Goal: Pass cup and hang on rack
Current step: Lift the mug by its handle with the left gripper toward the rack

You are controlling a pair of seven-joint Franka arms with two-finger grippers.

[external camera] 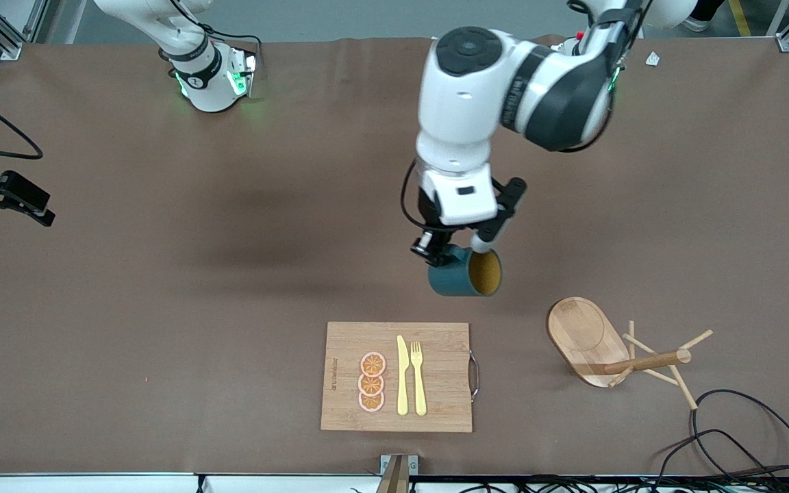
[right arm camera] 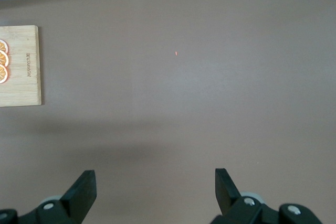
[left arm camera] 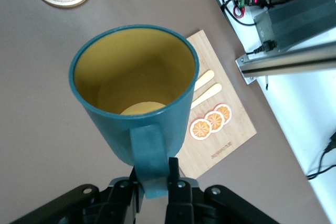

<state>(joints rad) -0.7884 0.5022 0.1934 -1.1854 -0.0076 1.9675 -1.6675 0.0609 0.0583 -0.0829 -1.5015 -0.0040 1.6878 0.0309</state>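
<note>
While the right gripper [right arm camera: 152, 192] waits over bare desk [external camera: 161, 274] with jaws spread, the left gripper [external camera: 453, 250] pinches the cup [external camera: 464, 272] by its handle, held tipped sideways above the desk near the upright rack [external camera: 614, 352].

Matt teal cup [external camera: 464, 275], wooden rack [external camera: 614, 350]

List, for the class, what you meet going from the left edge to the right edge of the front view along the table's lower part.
Cutting board → orange slices → knife → fork → rack → black cables.
</note>
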